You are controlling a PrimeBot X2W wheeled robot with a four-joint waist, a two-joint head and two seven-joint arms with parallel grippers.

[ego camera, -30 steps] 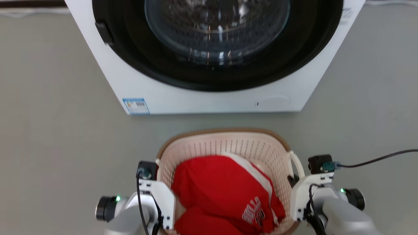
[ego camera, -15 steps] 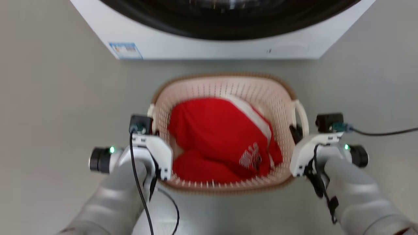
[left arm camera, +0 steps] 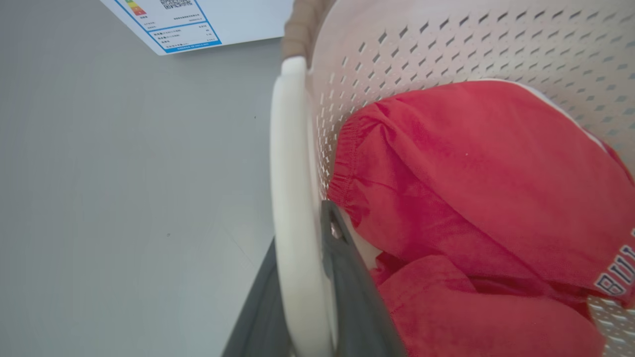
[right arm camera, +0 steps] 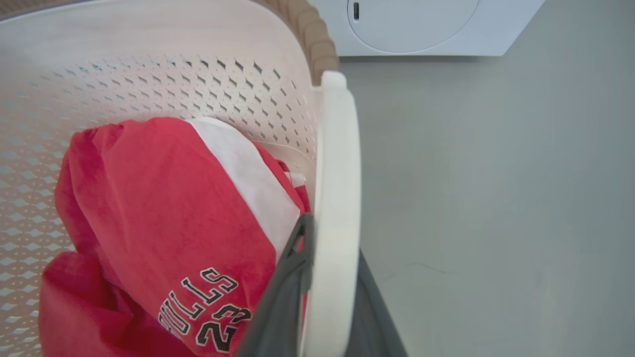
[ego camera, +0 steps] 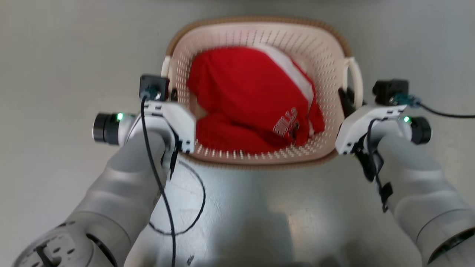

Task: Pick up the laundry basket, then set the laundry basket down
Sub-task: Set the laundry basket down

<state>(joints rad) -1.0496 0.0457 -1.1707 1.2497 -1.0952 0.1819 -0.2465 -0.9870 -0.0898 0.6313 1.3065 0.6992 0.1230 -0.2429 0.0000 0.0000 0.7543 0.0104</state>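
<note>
The laundry basket (ego camera: 222, 40), cream with a brown rim, sits between my two arms in the head view and holds a red garment (ego camera: 245, 85) with a white stripe. My left gripper (ego camera: 173, 94) is shut on the basket's left loop handle (left arm camera: 292, 188). In the left wrist view my left gripper (left arm camera: 300, 233) has a dark finger on each side of that white loop. My right gripper (ego camera: 347, 99) is shut on the right handle (right arm camera: 337, 163). The right wrist view shows my right gripper (right arm camera: 332, 243) pinching it the same way. Whether the basket is off the floor I cannot tell.
The white washing machine (left arm camera: 208, 20) stands just beyond the basket, its lower front panel (right arm camera: 421, 25) close to the far rim. Grey floor (ego camera: 55, 55) lies on both sides. A black cable (ego camera: 445, 114) runs off to the right. Grey floor is right below the basket, between my arms.
The head camera has tilted down, so the washing machine has slid out of the top of the view. Both grippers stay shut on the handles, and the basket looks slightly larger.
</note>
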